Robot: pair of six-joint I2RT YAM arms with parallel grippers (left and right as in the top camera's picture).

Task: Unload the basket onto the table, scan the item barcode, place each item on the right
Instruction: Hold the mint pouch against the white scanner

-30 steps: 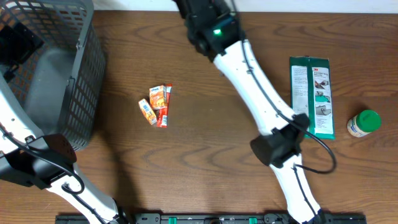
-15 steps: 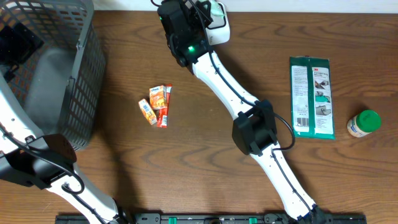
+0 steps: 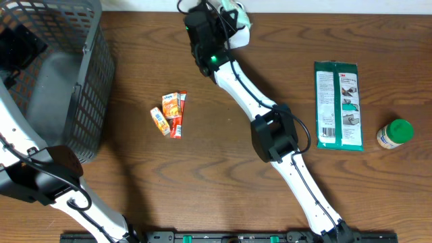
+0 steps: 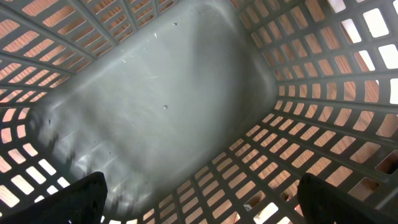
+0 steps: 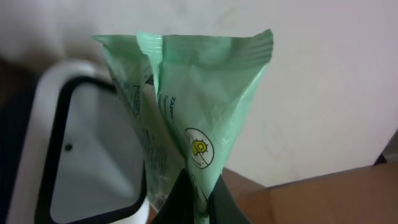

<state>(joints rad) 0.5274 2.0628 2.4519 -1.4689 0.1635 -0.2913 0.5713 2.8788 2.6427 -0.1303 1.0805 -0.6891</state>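
Observation:
My right gripper (image 5: pixel 200 210) is shut on the bottom edge of a pale green packet (image 5: pixel 202 93), which stands upright above the fingers. Just left of the packet is the white scanner (image 5: pixel 46 118) with its black-framed window, close to the packet's face. From overhead the right gripper (image 3: pixel 217 20) sits at the table's far edge beside the white scanner (image 3: pixel 240 32), with a bit of the green packet (image 3: pixel 231 5) showing. No barcode is readable. My left gripper (image 4: pixel 202 208) hangs open inside the grey basket (image 4: pixel 161 93), with nothing between its dark fingertips (image 4: pixel 81 199).
The grey mesh basket (image 3: pixel 91 88) fills the left end of the table. Small orange snack packets (image 3: pixel 172 113) lie mid-table. A flat green 3M package (image 3: pixel 339 104) and a green-lidded jar (image 3: pixel 395 133) lie at the right. My right arm (image 3: pixel 273 135) crosses the middle.
The right arm has swung its wrist and elbow leftward, bringing the packet up to the scanner, then edged slightly right. The left arm has stayed still in the basket.

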